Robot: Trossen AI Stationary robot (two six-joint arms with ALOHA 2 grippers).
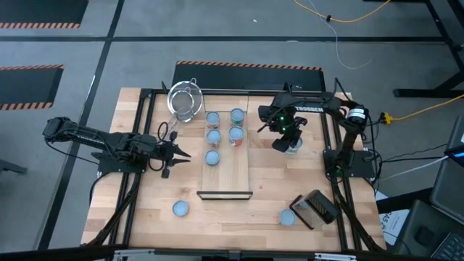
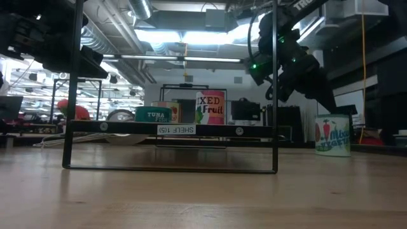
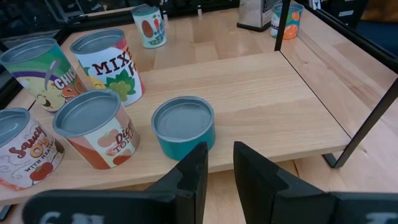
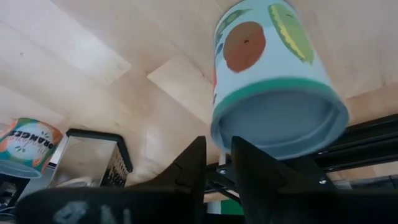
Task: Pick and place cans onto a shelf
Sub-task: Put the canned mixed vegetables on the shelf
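The shelf (image 1: 230,170) is a light wood board with a black bar (image 1: 225,194) at its near end. Several cans stand on its far half, among them a teal one (image 3: 184,126) nearest my left gripper. My left gripper (image 1: 180,154) is part open and empty at the shelf's left side, pointing at that can (image 1: 212,157). My right gripper (image 1: 288,140) is part open and empty, above a fruit-label can (image 4: 273,81) that stands on its base on the table (image 2: 332,135) right of the shelf. Two more cans (image 1: 180,209) (image 1: 287,216) stand near the front edge.
A wire-mesh strainer (image 1: 183,101) lies at the far left of the shelf. A dark box (image 1: 315,208) lies at the front right, beside a can. A black frame (image 1: 148,98) runs around the table's edges. The near half of the shelf is bare.
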